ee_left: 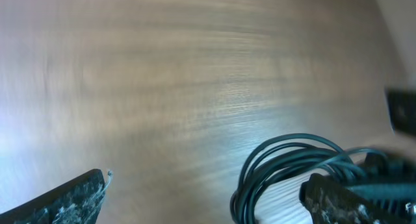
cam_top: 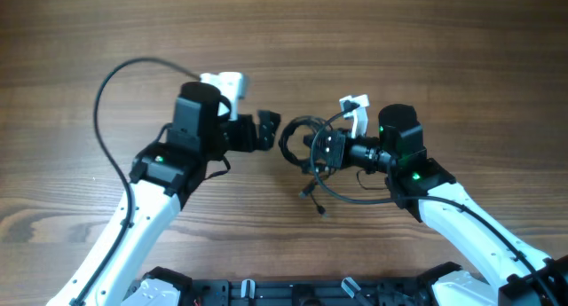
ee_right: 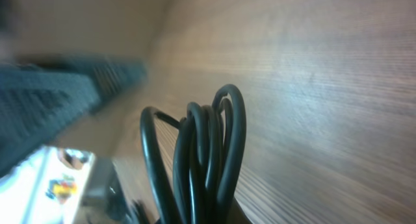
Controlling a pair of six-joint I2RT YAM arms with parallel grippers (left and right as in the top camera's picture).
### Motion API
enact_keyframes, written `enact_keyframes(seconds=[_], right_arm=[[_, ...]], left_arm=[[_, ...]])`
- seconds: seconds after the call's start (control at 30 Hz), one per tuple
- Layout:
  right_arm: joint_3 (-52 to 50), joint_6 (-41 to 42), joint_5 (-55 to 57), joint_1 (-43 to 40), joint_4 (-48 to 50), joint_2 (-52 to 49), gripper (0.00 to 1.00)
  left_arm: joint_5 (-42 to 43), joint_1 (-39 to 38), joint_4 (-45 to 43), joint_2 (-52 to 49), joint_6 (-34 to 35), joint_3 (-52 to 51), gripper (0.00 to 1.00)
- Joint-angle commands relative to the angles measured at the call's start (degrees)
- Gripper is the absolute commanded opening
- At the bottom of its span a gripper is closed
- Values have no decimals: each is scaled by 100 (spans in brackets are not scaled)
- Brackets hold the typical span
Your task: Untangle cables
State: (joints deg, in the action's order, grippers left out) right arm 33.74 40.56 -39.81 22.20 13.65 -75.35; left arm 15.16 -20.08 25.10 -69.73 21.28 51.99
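Though coiled, cables (cam_top: 287, 149), ends toward base (cam_top: 266, 291).

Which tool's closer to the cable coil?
Right. The right tool is shut on the cable coil; the left tool stands open just beside it, apart.

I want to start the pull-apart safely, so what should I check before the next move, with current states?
1. Right hand shut on the cables: ok.
2. Left hand open, gripping nothing: ok.
3. Cables separated: not ok, bunched in one coil.
4. Loose plug end hanging free from the coil: ok.
5. Which cord the right hand pinches: cannot tell.
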Motion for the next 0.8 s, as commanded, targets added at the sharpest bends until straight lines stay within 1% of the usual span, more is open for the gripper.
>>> enact_keyframes(seconds=[0.0,0.03,0.1,0.13,0.17,0.2,0.33,0.37,0.4,0.43,0.47,0.5,0.53,0.57,0.63,0.67,0.7,0.77], right_arm=[[42,1451,94,9,544,-31,4],[42,1644,61,9,673,-31,4],[42,1884,-28,9,833,-31,4],[42,2022,-33,9,868,-31,4],[42,2164,-31,11,868,-31,5],[42,2282,-33,11,866,-31,4],[42,2514,-444,11,1137,-31,4],[42,2538,-577,9,1213,-31,5],[42,2514,-662,9,1193,-31,10],[42,2400,-660,9,1123,-31,17],[42,2275,-651,9,1058,-31,26],[42,1963,-632,9,918,-31,39],[42,1556,-581,9,693,-31,61],[42,1292,-544,9,483,-31,76],[42,861,-409,9,-153,-31,97],[42,645,-238,9,-501,-31,100],[42,468,-98,9,-693,-31,100],[42,-297,667,11,-1224,-31,100]], left_arm=[[1067,26,133,-66,2037,4,100],[1082,-83,149,-122,2044,2,100],[1078,-264,131,-190,2280,4,99],[1078,-365,101,-227,2441,4,96],[1073,-511,52,-280,2599,4,87],[1075,-610,-4,-326,2599,2,72],[870,-870,-44,-579,2643,4,56],[765,-874,-46,-654,2752,4,45],[660,-872,-48,-732,2896,4,13],[586,-855,-48,-772,2911,4,4],[487,-837,-46,-780,2883,2,4],[280,-774,-17,-776,2649,4,4],[149,-645,52,-702,2275,7,4],[125,-490,140,-610,2057,7,4],[125,-28,439,-256,1784,11,4],[127,151,546,-98,1698,11,4],[127,330,643,63,1578,11,4],[127,699,879,437,1451,11,4]])
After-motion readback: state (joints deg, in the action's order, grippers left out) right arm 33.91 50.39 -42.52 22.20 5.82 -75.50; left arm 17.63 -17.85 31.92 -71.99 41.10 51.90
